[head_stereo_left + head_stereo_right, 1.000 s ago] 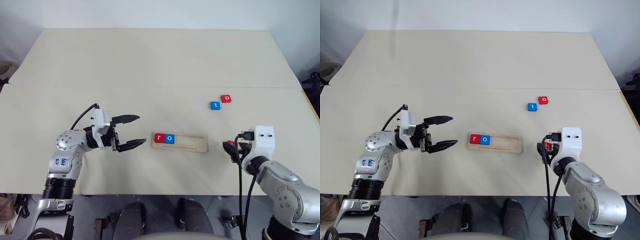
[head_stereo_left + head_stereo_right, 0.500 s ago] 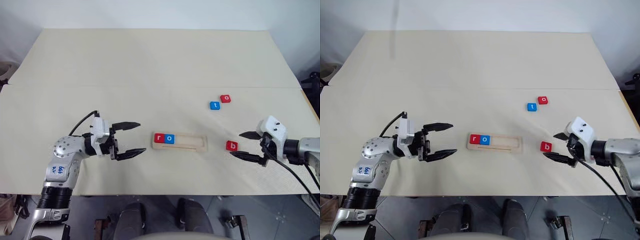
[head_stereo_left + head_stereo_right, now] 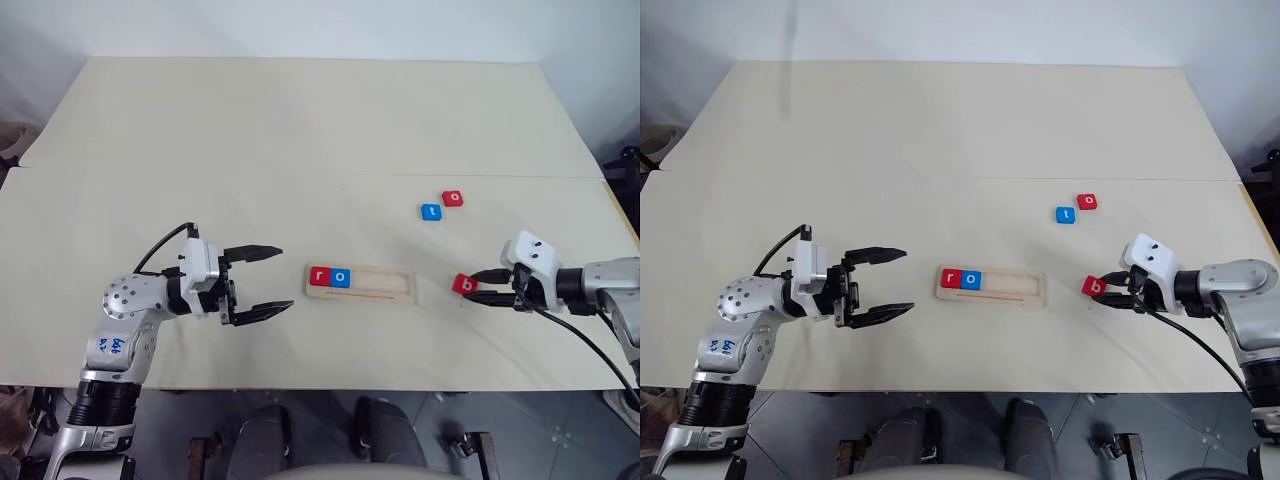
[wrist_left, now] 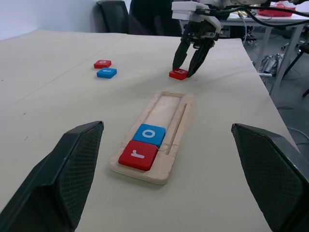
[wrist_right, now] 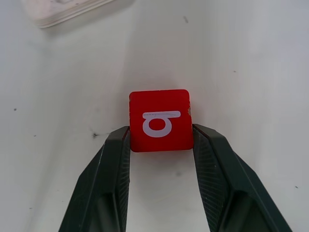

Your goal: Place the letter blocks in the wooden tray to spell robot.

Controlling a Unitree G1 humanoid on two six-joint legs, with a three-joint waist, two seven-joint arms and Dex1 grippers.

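The wooden tray (image 3: 360, 284) on the bench (image 3: 300, 140) held a red r (image 3: 320, 276) and blue o (image 3: 341, 277). The right tool (image 5: 159, 140) pinched the red b (image 5: 160, 120) beside the tray. The left tool (image 3: 272, 282) was spread, empty. The t (image 3: 431, 211) and second o (image 3: 453, 198) waited farther back.

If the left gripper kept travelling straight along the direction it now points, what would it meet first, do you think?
Most likely the near end of the wooden tray, at the red r block. The open left gripper points level toward it over bare table, though its height is hard to judge.
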